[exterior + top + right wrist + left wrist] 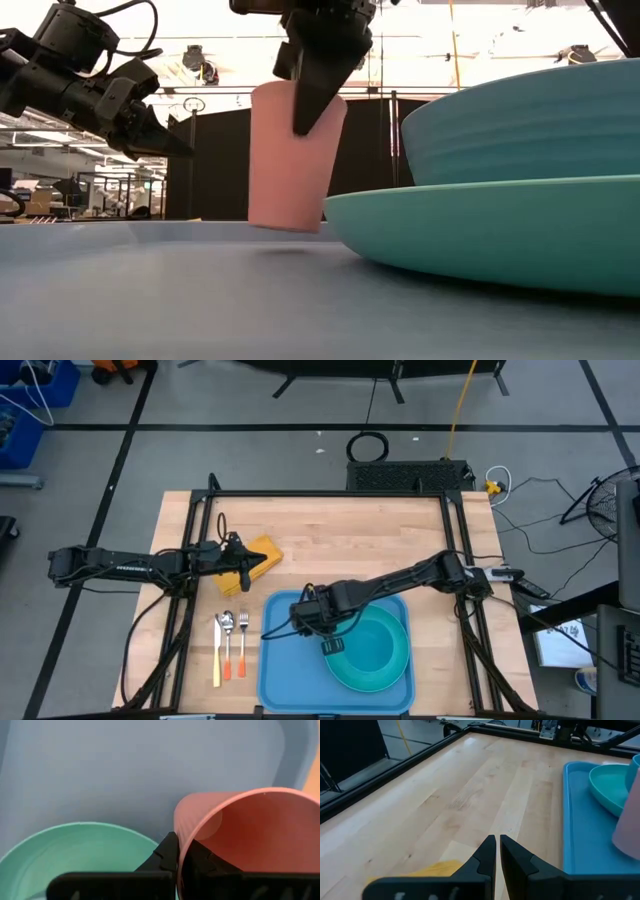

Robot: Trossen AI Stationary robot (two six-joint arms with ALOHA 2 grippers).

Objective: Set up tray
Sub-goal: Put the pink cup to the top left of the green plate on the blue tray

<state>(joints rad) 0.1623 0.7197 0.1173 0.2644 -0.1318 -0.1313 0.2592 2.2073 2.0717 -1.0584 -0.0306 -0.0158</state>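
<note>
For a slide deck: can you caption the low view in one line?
Right end effector pinches the rim of a pink cup, holding it just above the blue tray beside a turquoise plate.

High view: straight down over the whole table. Low view: level from the tray (150,290) floor, close beneath the right gripper (310,110). Wrist views: forward past each gripper's fingertips. Low and right wrist views share the cup (240,840).
</note>
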